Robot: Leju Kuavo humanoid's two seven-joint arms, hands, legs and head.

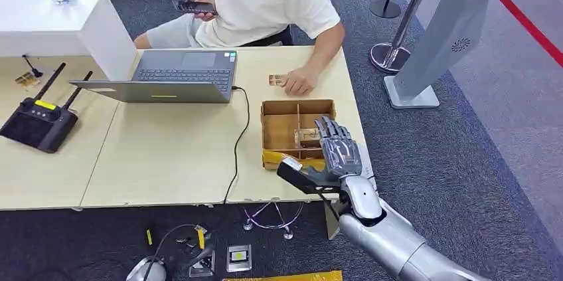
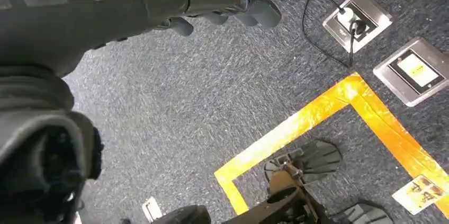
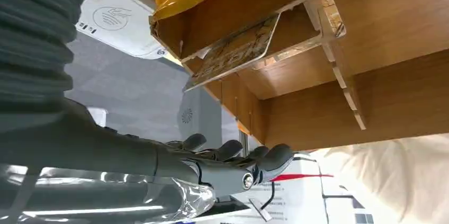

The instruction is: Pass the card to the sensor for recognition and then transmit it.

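two cards show: one card (image 1: 307, 137) stands tilted inside the back right compartment of the wooden divided box (image 1: 279, 125) on the worktop (image 1: 166, 155), the other card (image 1: 277, 80) lies flat just beside a seated person's hand (image 1: 300, 82). the right hand (image 1: 335, 151) hovers over the box's near right corner with fingers spread and straight, holding nothing; its wrist view shows the boxed card (image 3: 238, 49) leaning against a divider. the left hand (image 2: 222, 1) hangs over carpet with yellow floor tape (image 2: 328, 123), fingers slightly curled, empty. a laptop (image 1: 179, 75) sits behind the box.
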